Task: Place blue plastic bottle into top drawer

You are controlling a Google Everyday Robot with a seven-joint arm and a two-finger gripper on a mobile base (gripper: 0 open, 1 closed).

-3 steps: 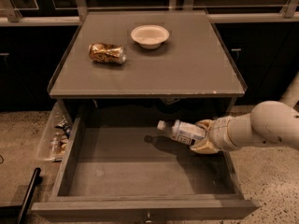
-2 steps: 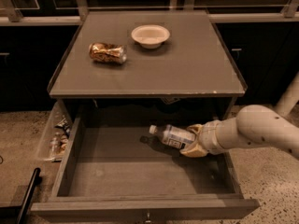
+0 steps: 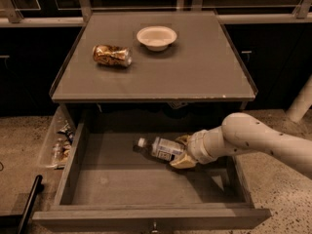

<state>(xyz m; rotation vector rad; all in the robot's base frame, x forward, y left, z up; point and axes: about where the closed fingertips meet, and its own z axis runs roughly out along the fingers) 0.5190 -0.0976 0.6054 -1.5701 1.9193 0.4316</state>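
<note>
The blue plastic bottle [image 3: 162, 148] is clear with a white cap pointing left and a pale label. It lies nearly level inside the open top drawer [image 3: 146, 182], just above the drawer's flat grey bottom near its middle. My gripper [image 3: 182, 152] reaches in from the right and is shut on the bottle's base end. The white arm behind it crosses the drawer's right side.
A dented gold-brown can [image 3: 112, 55] and a white bowl [image 3: 156, 37] sit on the table top [image 3: 195, 72] above the drawer. A clear bin of small packets [image 3: 57, 143] stands left of the drawer. A dark bar [image 3: 30, 204] lies on the floor at bottom left.
My gripper has carried the bottle leftward and a little lower, toward the middle of the drawer.
</note>
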